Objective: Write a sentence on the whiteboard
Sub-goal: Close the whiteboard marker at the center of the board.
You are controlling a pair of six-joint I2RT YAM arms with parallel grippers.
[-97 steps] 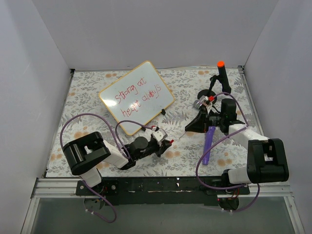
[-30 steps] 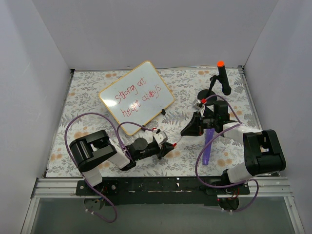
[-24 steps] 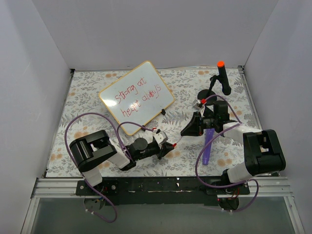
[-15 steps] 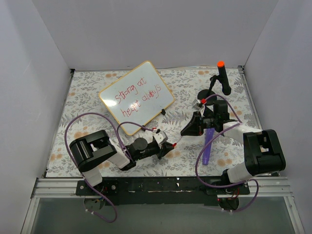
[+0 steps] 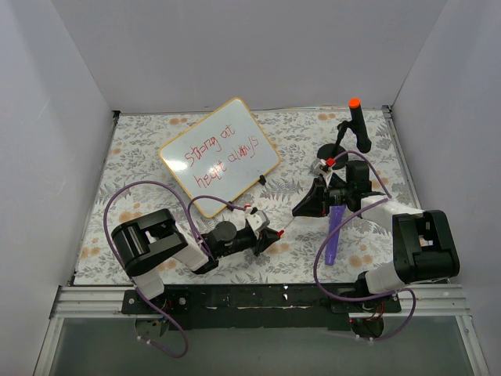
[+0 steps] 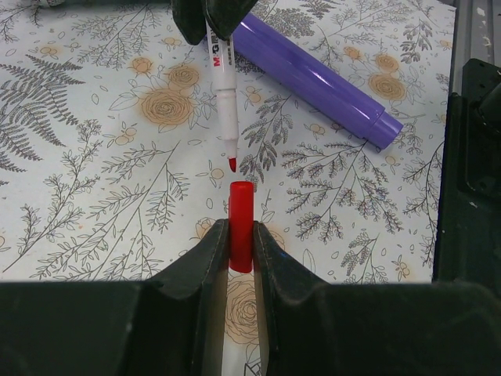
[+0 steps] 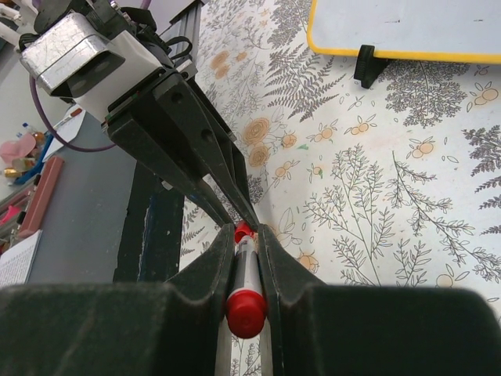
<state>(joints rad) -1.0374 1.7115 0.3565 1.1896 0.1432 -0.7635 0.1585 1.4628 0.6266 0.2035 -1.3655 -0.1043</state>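
- The whiteboard [image 5: 219, 157] lies flat on the floral table cover [image 5: 133, 149], left of centre and toward the far edge. It is turned at an angle, and two black clip feet show at its yellow frame.
- The sentence [image 5: 221, 157] sits on the board face in red handwriting, in two lines.
- The left gripper [image 6: 241, 235] rests low over the table, to the right of the board's near corner and apart from the board. Its jaws are pressed onto a red cap [image 6: 241, 223], with the cap's open end pointing away from the wrist.
- The marker [image 6: 222, 86] is uncapped. Its red tip lines up with the cap mouth and sits just short of it, not touching.
- The right gripper [image 7: 246, 239] faces the left gripper from the right. Its jaws pinch the white marker barrel, and the marker's red rear end shows between the fingers.
- A purple cylinder [image 5: 335, 231] lies on the table just beside the right gripper.
- A black stand with an orange top [image 5: 356, 124] stands near the far right corner.
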